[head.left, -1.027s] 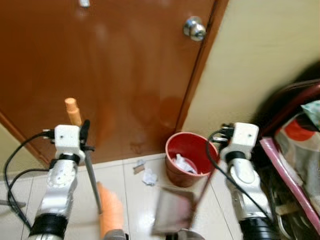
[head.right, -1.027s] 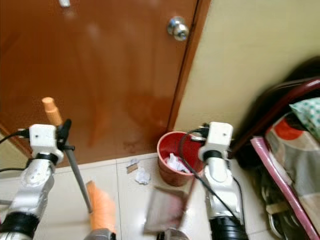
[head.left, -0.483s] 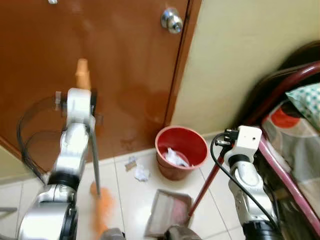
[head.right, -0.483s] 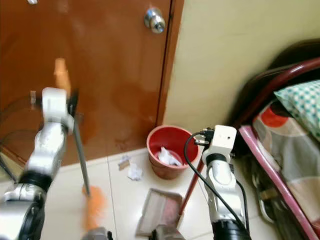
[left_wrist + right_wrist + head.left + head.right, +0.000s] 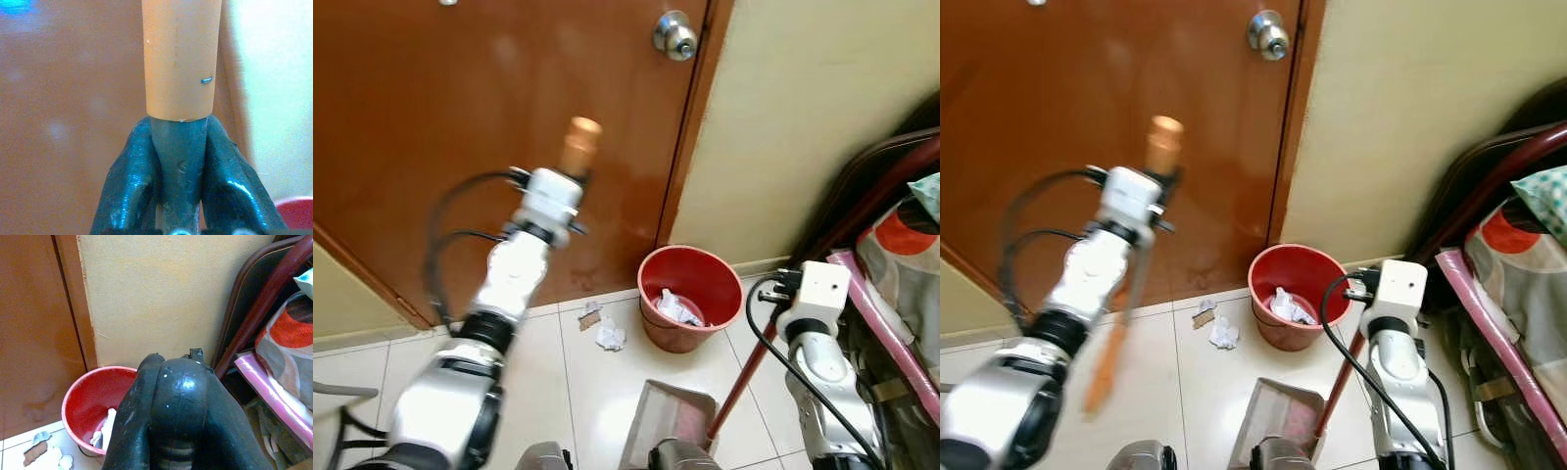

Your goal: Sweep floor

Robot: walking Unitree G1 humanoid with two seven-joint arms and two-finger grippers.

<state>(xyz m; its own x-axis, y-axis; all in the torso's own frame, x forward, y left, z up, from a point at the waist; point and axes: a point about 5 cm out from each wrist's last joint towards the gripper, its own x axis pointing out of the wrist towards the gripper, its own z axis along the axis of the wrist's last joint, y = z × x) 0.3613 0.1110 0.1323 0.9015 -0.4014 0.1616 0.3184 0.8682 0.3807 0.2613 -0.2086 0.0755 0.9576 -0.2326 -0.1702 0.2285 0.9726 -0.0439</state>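
Note:
My left gripper (image 5: 179, 128) is shut on the grey shaft of a broom, just below its orange end cap (image 5: 180, 58). In the eye views that arm reaches up in front of the door, and the broom's orange bristles (image 5: 1104, 364) hang blurred above the tiles. My right gripper (image 5: 785, 286) is shut on the red pole (image 5: 742, 380) of a metal dustpan (image 5: 670, 439), which rests on the floor near my feet. Crumpled white paper (image 5: 609, 336) and a small scrap (image 5: 589, 313) lie on the tiles left of a red bin (image 5: 691, 309).
A brown door (image 5: 489, 108) with a round knob (image 5: 674, 34) and a cream wall (image 5: 822, 117) close off the far side. A folded chair with a dark red frame (image 5: 891, 186) and some patterned cloth stand at the right. White paper lies in the bin.
My left arm has swung up and to the right with the broom, lifting its orange bristles off the tiles. The dustpan stays low by my right arm. The camera has shifted.

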